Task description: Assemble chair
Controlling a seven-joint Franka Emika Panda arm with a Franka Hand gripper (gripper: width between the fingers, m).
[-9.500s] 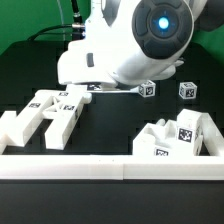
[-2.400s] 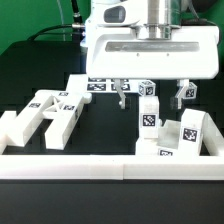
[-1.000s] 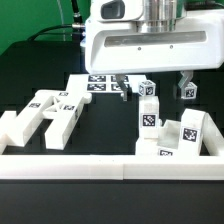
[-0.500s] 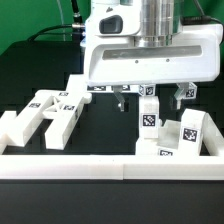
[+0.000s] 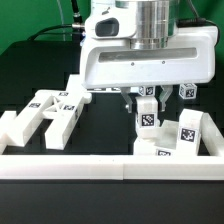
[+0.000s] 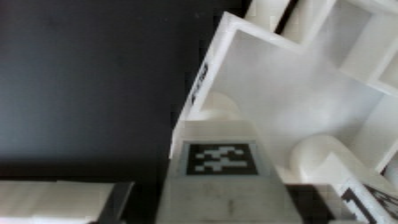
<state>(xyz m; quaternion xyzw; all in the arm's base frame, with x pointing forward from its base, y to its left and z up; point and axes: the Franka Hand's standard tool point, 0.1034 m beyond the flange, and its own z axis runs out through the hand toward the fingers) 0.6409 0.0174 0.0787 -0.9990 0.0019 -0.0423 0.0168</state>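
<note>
The chair is in loose white tagged pieces. One piece (image 5: 147,117) stands upright in the right half of the table, its tag facing the camera. My gripper (image 5: 147,100) has come down over its top, a finger against each side, shut on it. In the wrist view the same piece (image 6: 222,165) fills the space between my jaws (image 6: 222,208), tag up. A group of slab and bar pieces (image 5: 55,110) lies on the exterior view's left. More pieces (image 5: 185,135) are stacked on its right, just beside the held one.
A long white border rail (image 5: 110,167) runs along the front. The marker board (image 5: 82,88) shows partly behind the hand. A small tagged piece (image 5: 186,91) sits at the back right. In the wrist view, white slabs (image 6: 302,70) lie close beyond the held piece.
The hand has dropped a little and the fingers, wide apart a second ago, have closed in onto the upright piece. The piece itself has shifted slightly to the left.
</note>
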